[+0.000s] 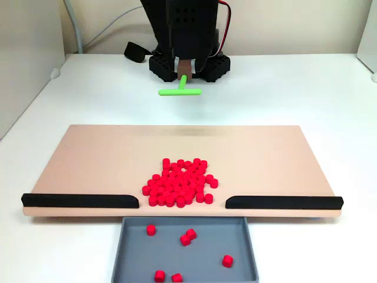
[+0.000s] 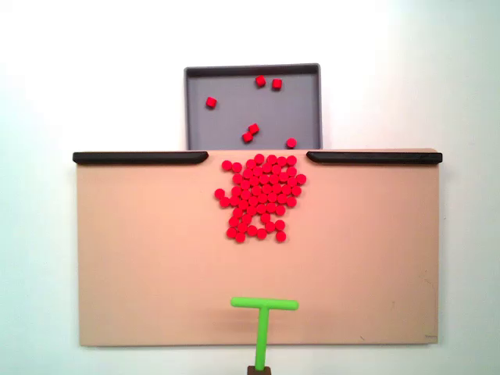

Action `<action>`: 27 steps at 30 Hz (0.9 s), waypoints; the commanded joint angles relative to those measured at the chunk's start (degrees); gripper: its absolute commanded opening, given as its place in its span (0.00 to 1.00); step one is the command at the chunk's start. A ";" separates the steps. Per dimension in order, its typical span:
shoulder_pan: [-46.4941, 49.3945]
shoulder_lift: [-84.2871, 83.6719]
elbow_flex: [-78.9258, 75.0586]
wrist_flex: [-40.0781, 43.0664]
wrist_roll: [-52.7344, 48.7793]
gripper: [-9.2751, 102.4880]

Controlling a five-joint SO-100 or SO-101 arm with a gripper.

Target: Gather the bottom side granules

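White table [image 1: 330,94] underneath everything, bare around the edges in both fixed views. On it, a wide tan board [image 1: 94,159], flat, taking up most of the middle. Along one long edge of the board, two black rails [image 1: 79,201], one at each end, with an open gap between them at the centre. Butted against that gap, a grey tray [image 1: 132,250] with low walls, sitting lower than the board edge.

At the far side of the table in a fixed view, the black arm [image 1: 185,29], standing on its dark base [image 1: 215,68], with a grey cable [image 1: 73,26] and a red wire [image 1: 227,17] trailing behind. Low on the arm, the claw [image 1: 183,73], pinching the stem of a green T-shaped tool [image 1: 179,91]; pressed together on the brown handle end of that stem. Crossbar of the tool level, held off past the far board edge in this view; in another fixed view, from above, the tool [image 2: 264,312] over the bare lower part of the board, well apart from the pellets.

Red pellets [image 1: 179,186] packed in one loose heap at the board's centre, just beside the gap between the rails, nearest ones almost at the edge. Same heap [image 2: 262,195] seen from above, roughly as wide as the gap. Nothing between the crossbar and the heap except open board. Rails flanking the heap on both sides, not touching it.

A few loose pellets [image 1: 188,236] scattered inside the tray, apart from one another except one touching pair.
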 commanded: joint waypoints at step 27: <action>-0.35 -1.93 -1.23 -0.88 -5.10 0.08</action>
